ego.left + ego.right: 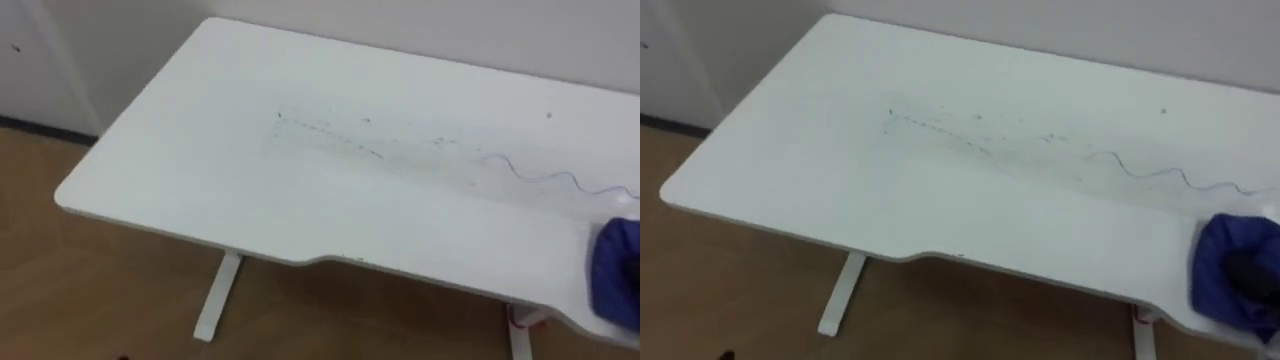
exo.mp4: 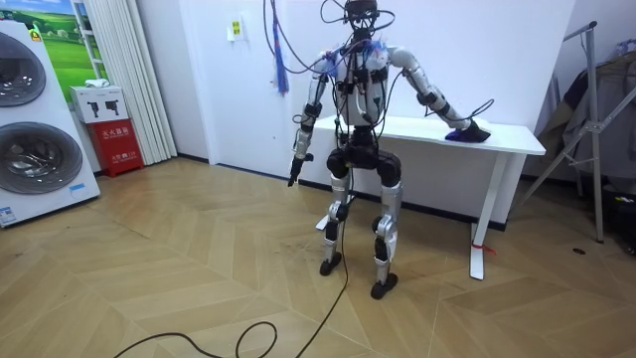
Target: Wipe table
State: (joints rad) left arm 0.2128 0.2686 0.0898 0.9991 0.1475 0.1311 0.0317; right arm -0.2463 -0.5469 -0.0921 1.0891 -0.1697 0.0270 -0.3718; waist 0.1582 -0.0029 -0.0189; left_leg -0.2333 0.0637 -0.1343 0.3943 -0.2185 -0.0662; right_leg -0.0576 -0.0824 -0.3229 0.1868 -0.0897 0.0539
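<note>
A white table point(image 1: 200, 150) stands against the wall. Thin pen marks point(image 1: 340, 140) run across its middle, and a blue scribbled line point(image 1: 545, 178) leads off to the right. A dark blue cloth point(image 1: 1220, 262) lies bunched at the table's right front corner. My right hand point(image 1: 1250, 274) rests in it as a dark patch, largely wrapped by the folds. In the room view I stand at the table's front edge with my right arm stretched out to the cloth point(image 2: 467, 133). My left hand point(image 2: 295, 164) hangs at my side, fingers relaxed, holding nothing.
The table's near edge curves inward above a white leg point(image 1: 215, 295). Wooden floor lies in front. In the room view, washing machines point(image 2: 30, 119) and a red box point(image 2: 119, 144) stand at the left, a metal stand point(image 2: 596, 119) at the right.
</note>
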